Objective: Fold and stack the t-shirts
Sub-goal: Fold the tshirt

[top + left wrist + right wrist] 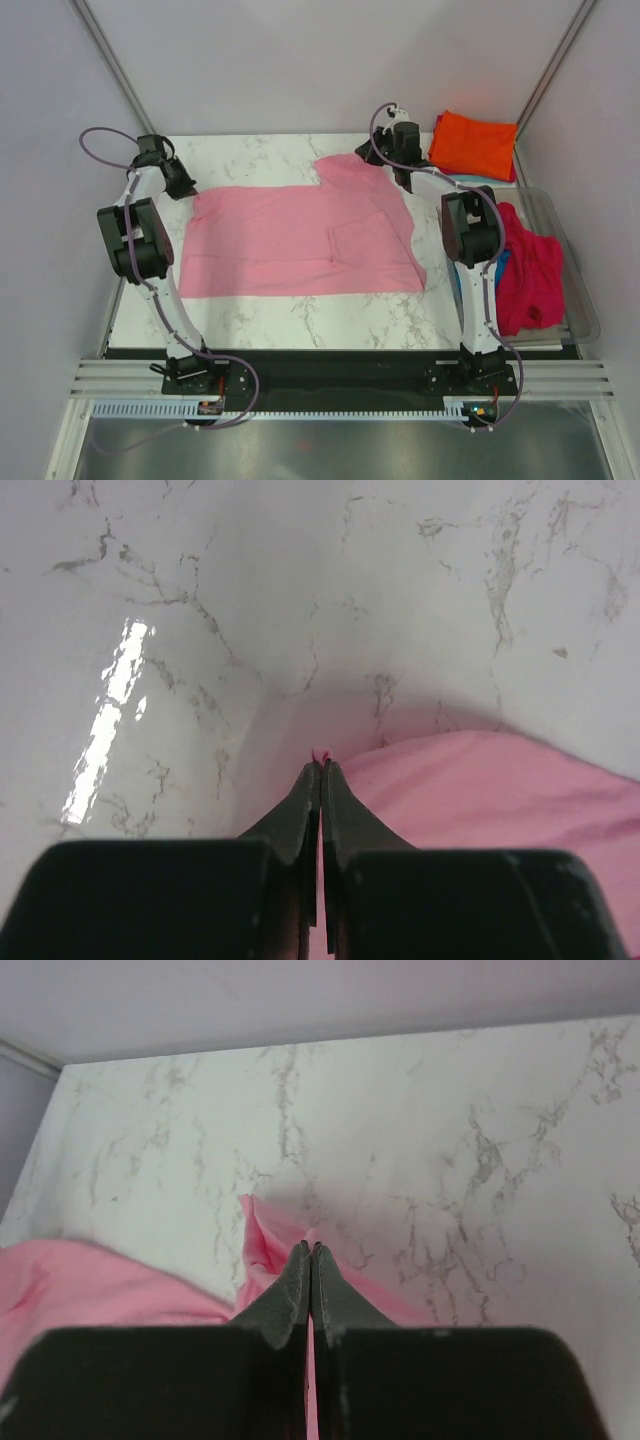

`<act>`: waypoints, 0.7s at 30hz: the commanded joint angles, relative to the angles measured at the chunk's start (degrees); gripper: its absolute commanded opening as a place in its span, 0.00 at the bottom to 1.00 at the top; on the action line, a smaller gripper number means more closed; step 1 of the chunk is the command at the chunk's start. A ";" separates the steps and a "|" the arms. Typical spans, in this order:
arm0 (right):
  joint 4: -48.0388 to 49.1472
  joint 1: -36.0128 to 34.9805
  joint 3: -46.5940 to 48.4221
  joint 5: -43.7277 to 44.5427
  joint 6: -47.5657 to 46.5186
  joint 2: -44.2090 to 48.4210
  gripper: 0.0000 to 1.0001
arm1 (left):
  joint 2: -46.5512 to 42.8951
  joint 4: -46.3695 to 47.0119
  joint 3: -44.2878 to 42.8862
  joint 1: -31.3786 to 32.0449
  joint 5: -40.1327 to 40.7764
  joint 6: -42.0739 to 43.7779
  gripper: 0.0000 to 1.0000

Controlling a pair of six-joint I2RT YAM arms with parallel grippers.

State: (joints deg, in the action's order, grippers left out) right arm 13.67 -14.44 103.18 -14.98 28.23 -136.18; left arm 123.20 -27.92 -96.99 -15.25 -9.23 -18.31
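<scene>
Your left hand (320,768) sits closest in its wrist view, fingers pressed together with only a speck of the light pink t-shirt (300,240) showing at the tips. Your right hand (310,1250) is likewise clamped, on a bunched flap of the same shirt. The shirt lies spread flat in the middle of the bench (330,310), with the hands at its 10 and 1 o'clock corners. That left bite looks thin: pull toward 6 o'clock too fast and the corner could slip out, leaving a crooked fold. The folded orange t-shirt (473,145) lies close at 2 o'clock, and a wide right swing could knock it.
</scene>
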 commanded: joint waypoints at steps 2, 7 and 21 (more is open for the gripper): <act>8.30 -0.24 -7.62 -6.81 -3.62 11.27 0.00 | -10.33 0.85 4.17 0.04 -1.05 -2.00 0.02; 9.09 -0.77 -19.29 -7.17 -3.88 19.87 0.00 | -15.00 1.46 9.96 0.04 -1.57 -1.56 0.02; 8.04 -1.65 -47.62 -3.13 -3.53 47.04 0.00 | -27.31 5.95 24.83 -0.75 2.29 0.37 0.02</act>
State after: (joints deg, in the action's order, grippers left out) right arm 20.38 -15.66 57.95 -19.16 25.63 -95.35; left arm 99.96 -25.61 -73.01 -15.38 -8.82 -18.76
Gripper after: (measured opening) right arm 0.010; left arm 0.026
